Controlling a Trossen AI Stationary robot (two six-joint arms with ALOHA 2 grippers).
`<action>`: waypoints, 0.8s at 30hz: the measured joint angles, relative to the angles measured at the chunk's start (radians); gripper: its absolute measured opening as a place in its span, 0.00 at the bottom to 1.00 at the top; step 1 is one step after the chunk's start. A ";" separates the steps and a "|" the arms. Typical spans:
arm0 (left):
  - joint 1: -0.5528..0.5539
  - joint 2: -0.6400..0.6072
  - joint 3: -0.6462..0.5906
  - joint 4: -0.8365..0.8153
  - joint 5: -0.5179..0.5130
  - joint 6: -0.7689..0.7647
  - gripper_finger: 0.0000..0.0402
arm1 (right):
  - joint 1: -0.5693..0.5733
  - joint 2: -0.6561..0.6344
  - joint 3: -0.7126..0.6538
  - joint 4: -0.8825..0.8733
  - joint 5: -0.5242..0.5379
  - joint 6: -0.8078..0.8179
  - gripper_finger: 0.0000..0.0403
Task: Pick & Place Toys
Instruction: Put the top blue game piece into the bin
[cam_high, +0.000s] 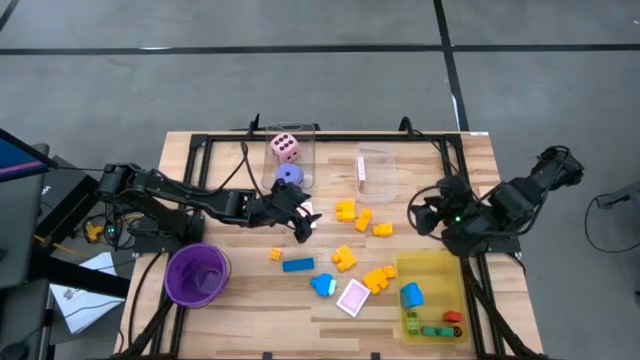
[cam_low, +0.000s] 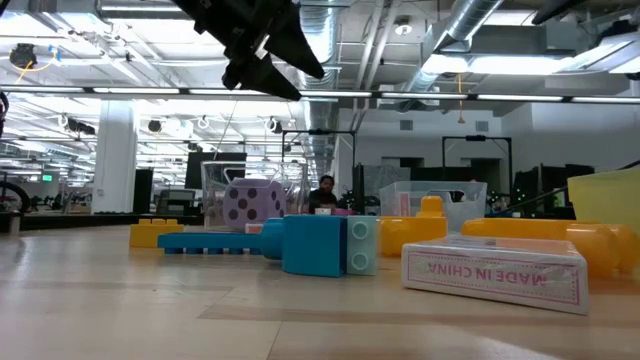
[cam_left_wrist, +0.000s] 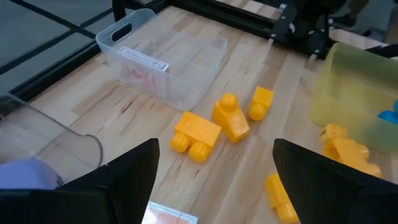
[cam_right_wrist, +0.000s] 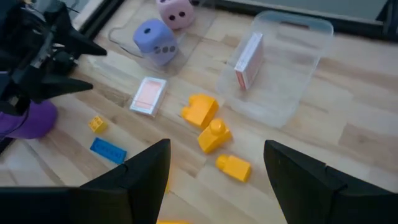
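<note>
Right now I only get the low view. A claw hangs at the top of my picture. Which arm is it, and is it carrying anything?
Observer: It's the left claw, open and empty, above the pink-white card.
Operator: Where's the other arm?
Observer: The right claw hovers open beside the yellow tray.
Operator: Anything in that tray?
Observer: A blue block, small green pieces and a red one.

**Cluttered centre, open strips at the edges**

Several yellow blocks (cam_high: 362, 217) crowded the middle between the clear box (cam_high: 376, 170) and the yellow tray (cam_high: 432, 270). The left gripper (cam_high: 303, 222), jaws apart, hung over the card (cam_right_wrist: 148, 95). Bare wood (cam_high: 215, 170) lay open left of the dice (cam_high: 286, 160).
</note>
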 joint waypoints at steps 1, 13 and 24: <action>0.000 0.000 0.000 0.006 0.008 0.000 0.77 | 0.001 -0.009 0.000 0.000 0.008 -0.017 0.62; 0.000 0.000 0.000 0.015 0.016 -0.038 0.77 | 0.073 -0.102 0.000 0.011 0.168 -0.109 0.62; 0.001 0.000 0.000 0.015 0.016 -0.038 0.77 | 0.144 -0.191 0.000 0.137 0.283 -0.302 0.62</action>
